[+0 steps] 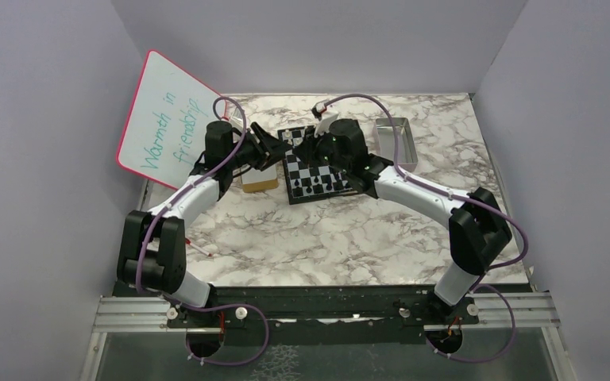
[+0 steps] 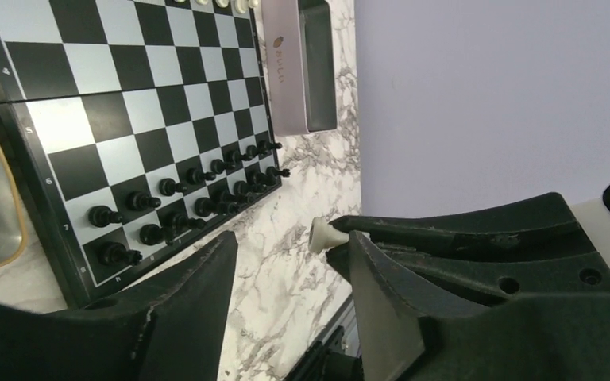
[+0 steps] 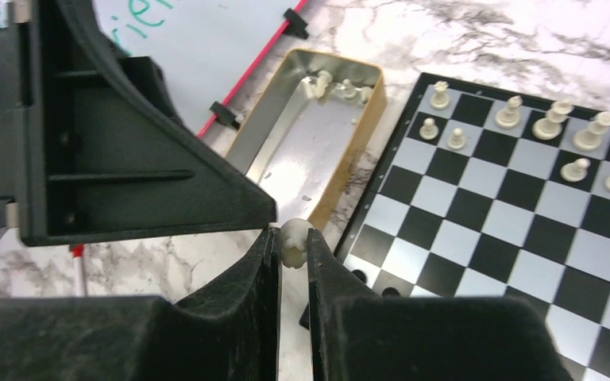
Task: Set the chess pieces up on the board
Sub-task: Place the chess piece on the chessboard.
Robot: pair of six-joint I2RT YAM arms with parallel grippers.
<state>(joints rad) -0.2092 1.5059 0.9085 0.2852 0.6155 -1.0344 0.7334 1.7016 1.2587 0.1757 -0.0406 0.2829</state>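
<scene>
Top view: the board (image 1: pixel 306 171) sits on the tabletop (image 1: pixel 326 238), black pieces (image 1: pixel 318 189) along its near edge. Left wrist: your left end effector (image 2: pixel 286 270) is spread apart. Right wrist: your right end effector (image 3: pixel 291 238) is pinching a white piece (image 3: pixel 294 248), just off the board's corner, beside the gold tray (image 3: pixel 310 143).

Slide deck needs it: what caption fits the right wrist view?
Right gripper pinches a white chess piece beside the board.

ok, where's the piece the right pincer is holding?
In the right wrist view, the pale piece sits pinched in the right pincer, above the marble table just off the board's corner, beside the gold-rimmed tray.
</scene>
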